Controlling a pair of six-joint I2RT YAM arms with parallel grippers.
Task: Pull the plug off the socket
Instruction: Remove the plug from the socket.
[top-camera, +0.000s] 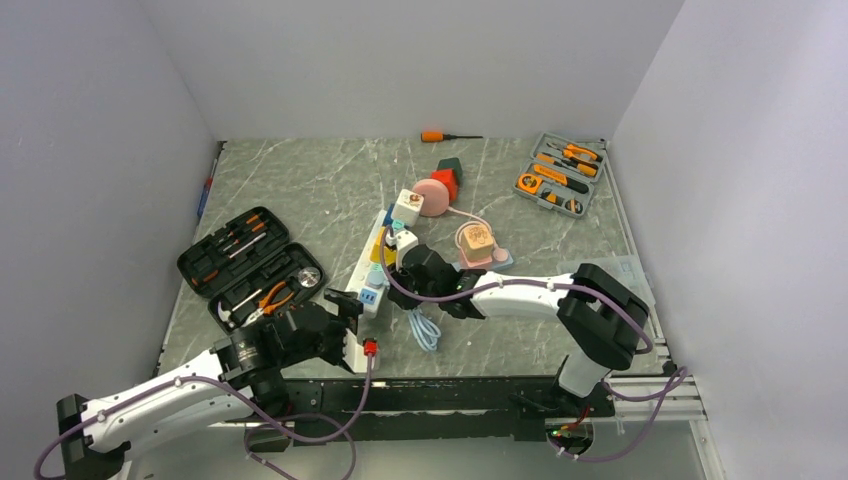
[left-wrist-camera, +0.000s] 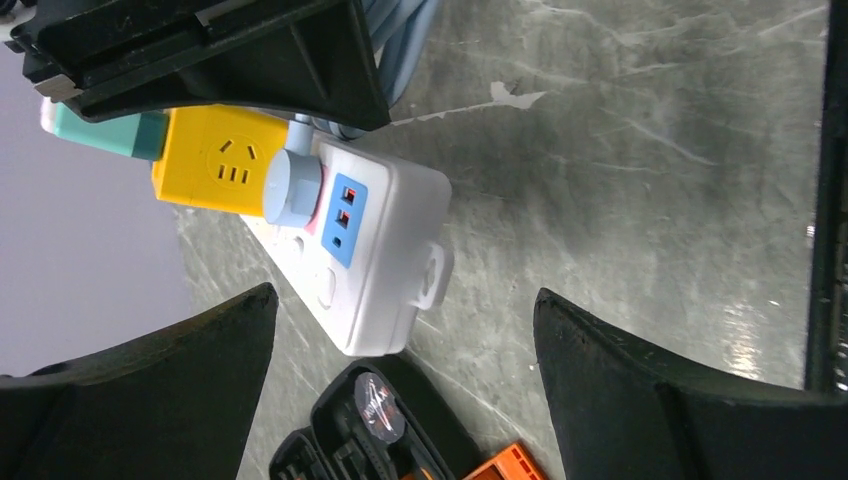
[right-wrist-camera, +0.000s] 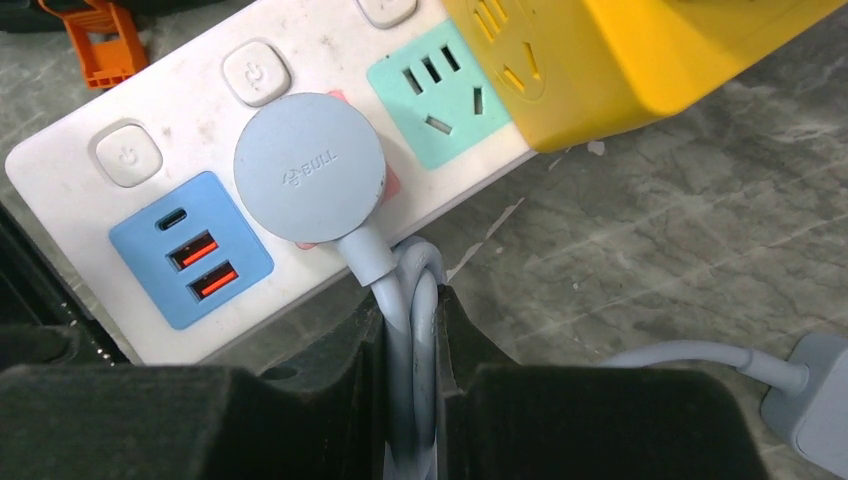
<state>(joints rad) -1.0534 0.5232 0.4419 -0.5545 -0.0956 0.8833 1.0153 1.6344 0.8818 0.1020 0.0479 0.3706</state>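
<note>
My right wrist view, up close: my right pincer (right-wrist-camera: 412, 335) is clamped on the pale-blue cable (right-wrist-camera: 410, 285), a doubled loop of it pinched between the two fingers at lower centre. Just above sits the round plug (right-wrist-camera: 310, 180), seated flat in the white power strip (right-wrist-camera: 330, 50), with a yellow adapter (right-wrist-camera: 620, 60) in the upper right of the frame.

The left wrist view gives what that one can't: my left pincer (left-wrist-camera: 402, 300) spread wide apart, holding nothing, with the strip's near end lying on the grey surface (left-wrist-camera: 650, 150) between the fingers. There the plug (left-wrist-camera: 293, 187) shows edge-on against the strip.

From the top camera the right pincer (top-camera: 405, 262) is beside the plug; I can make it out there on the strip.
</note>
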